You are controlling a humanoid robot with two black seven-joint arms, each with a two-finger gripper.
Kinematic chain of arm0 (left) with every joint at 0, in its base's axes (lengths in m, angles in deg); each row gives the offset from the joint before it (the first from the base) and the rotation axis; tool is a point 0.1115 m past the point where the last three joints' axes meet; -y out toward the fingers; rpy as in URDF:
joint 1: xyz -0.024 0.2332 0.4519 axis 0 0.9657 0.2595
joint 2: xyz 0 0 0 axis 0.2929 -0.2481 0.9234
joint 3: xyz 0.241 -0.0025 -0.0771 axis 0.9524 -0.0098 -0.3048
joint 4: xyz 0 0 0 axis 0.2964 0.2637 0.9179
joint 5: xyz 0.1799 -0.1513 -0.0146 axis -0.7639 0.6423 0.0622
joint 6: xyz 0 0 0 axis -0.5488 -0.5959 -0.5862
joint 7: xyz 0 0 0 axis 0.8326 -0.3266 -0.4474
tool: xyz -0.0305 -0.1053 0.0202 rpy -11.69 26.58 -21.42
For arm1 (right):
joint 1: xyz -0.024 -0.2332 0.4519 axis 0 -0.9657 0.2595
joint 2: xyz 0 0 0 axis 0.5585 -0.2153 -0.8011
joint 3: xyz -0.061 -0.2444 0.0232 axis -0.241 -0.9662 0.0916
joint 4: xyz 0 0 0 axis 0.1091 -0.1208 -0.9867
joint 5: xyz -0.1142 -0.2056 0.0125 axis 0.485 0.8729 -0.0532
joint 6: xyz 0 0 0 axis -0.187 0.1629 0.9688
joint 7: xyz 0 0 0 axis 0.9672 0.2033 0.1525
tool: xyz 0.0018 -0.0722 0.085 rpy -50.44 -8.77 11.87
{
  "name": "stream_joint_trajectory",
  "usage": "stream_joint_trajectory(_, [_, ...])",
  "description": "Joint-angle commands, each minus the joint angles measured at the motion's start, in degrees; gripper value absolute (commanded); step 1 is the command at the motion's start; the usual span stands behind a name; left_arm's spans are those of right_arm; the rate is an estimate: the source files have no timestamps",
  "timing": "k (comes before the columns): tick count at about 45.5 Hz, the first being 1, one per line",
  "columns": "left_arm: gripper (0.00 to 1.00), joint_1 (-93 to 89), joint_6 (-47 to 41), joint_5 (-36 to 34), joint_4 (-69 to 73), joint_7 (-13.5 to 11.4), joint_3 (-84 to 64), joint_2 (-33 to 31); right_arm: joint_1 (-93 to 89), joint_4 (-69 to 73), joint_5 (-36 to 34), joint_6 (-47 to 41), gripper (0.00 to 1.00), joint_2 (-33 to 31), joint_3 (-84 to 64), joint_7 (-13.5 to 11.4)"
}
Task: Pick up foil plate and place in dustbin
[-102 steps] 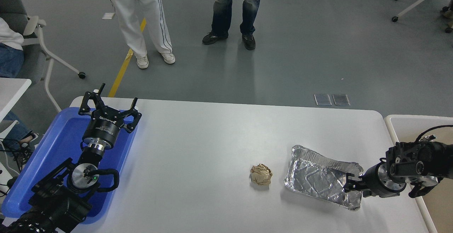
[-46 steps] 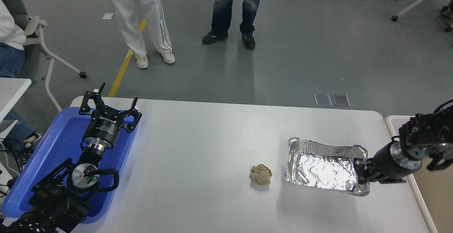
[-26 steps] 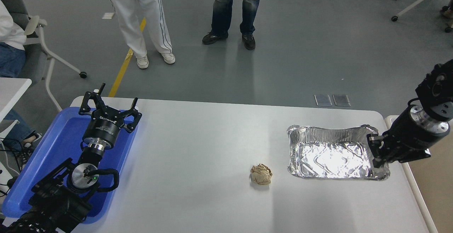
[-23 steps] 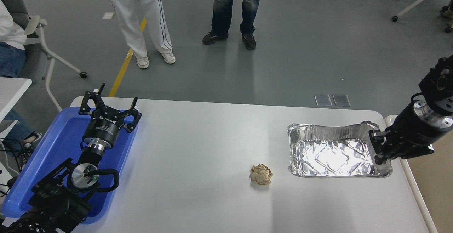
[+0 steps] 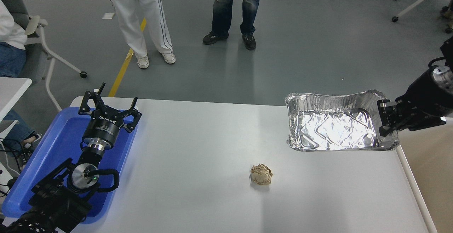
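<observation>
The foil plate (image 5: 336, 126), a shiny silver rectangular tray with a crinkled rim, hangs in the air over the table's far right part. My right gripper (image 5: 384, 121) is shut on the plate's right rim and comes in from the right edge. The dustbin (image 5: 430, 176) shows as a cream rim and tan inside at the right edge, beside the table. My left gripper (image 5: 109, 107) is open and parked over the blue tray at the lower left.
A crumpled tan paper ball (image 5: 261, 174) lies on the white table (image 5: 198, 148) in front of the plate. A blue plastic tray (image 5: 60, 144) sits at the left edge. Two people stand beyond the table, another sits at the far left.
My right gripper has lifted the foil plate off the table and carried it up and to the right, toward the bin. The left arm and the paper ball have not moved.
</observation>
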Motion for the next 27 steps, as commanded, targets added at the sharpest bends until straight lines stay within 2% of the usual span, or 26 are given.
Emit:
stream_joint_trajectory(1, [1.00, 0.00, 0.00, 0.00, 0.00, 0.00, -0.05, 0.07, 5.45, 1.04, 1.88, -0.12, 0.00, -1.40, -0.26, -0.01])
stream_joint_trajectory(27, [1.00, 0.00, 0.00, 0.00, 0.00, 0.00, 0.03, 0.07, 9.06, 1.04, 1.88, -0.12, 0.00, -1.49, -0.62, -0.01])
